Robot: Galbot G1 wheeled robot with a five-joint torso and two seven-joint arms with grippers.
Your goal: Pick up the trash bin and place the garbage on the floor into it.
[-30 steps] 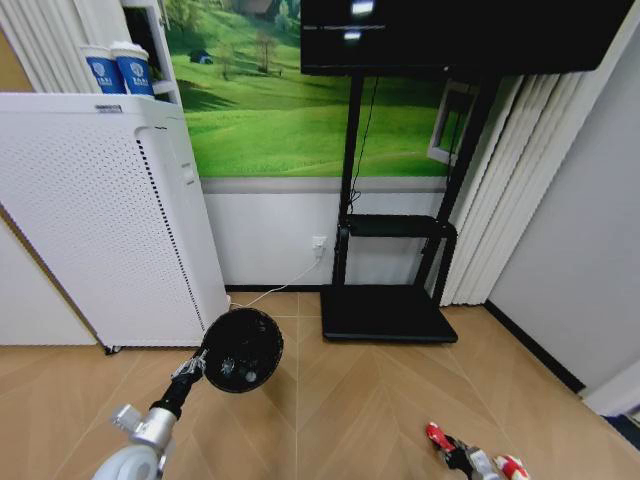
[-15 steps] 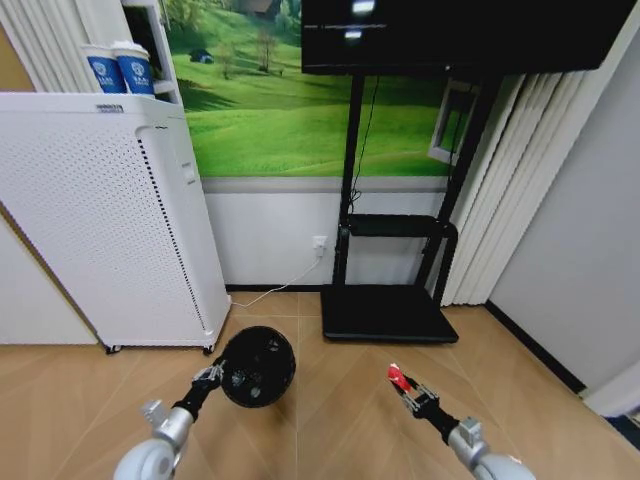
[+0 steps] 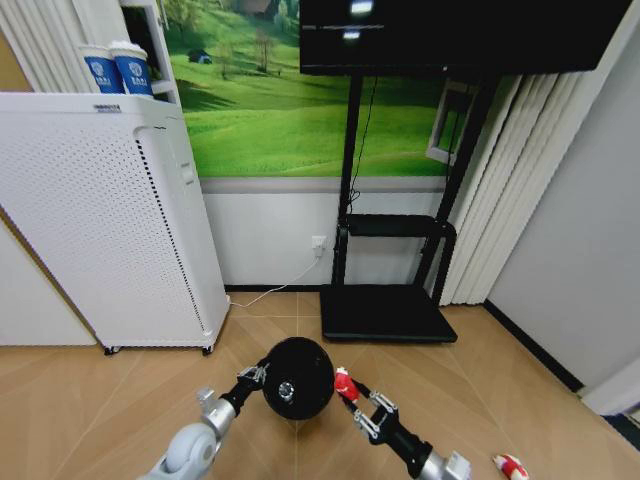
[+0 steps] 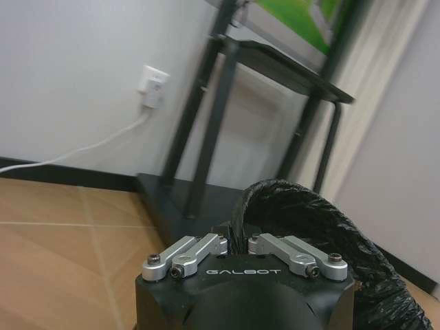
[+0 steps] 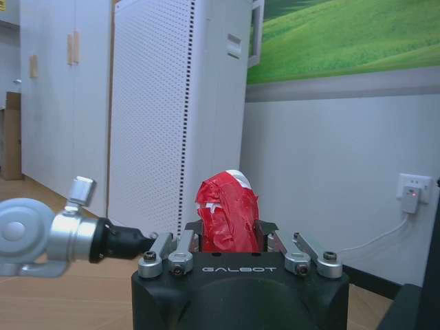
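- The room has a light tan wooden floor (image 3: 120,385) laid in a herringbone pattern, a white lower wall, and a green meadow mural (image 3: 270,100) above it.
- A tall white perforated appliance (image 3: 100,220) stands at the left against the wall, with two blue-and-white paper cups (image 3: 118,70) on the shelf behind its top.
- A black television stand (image 3: 390,300) with a flat base sits in the middle, under a dark screen (image 3: 460,35); pale vertical blinds (image 3: 510,190) hang to its right.
- The left gripper (image 3: 256,377) holds the small black round wire-mesh trash bin (image 3: 297,378) off the floor, roughly upright, its fingers (image 4: 199,249) clamped on the rim; a black liner shows in the left wrist view.
- The right gripper (image 3: 352,398) is just beside the bin on its right, fingers (image 5: 168,251) closed on a crumpled red piece of litter (image 3: 345,384) with a bit of white on it.
- The red piece sits between the fingers, touching or almost touching the bin's side.
- A red-and-white piece of litter (image 3: 510,466) lies on the floor at the lower right, well apart from both grippers.
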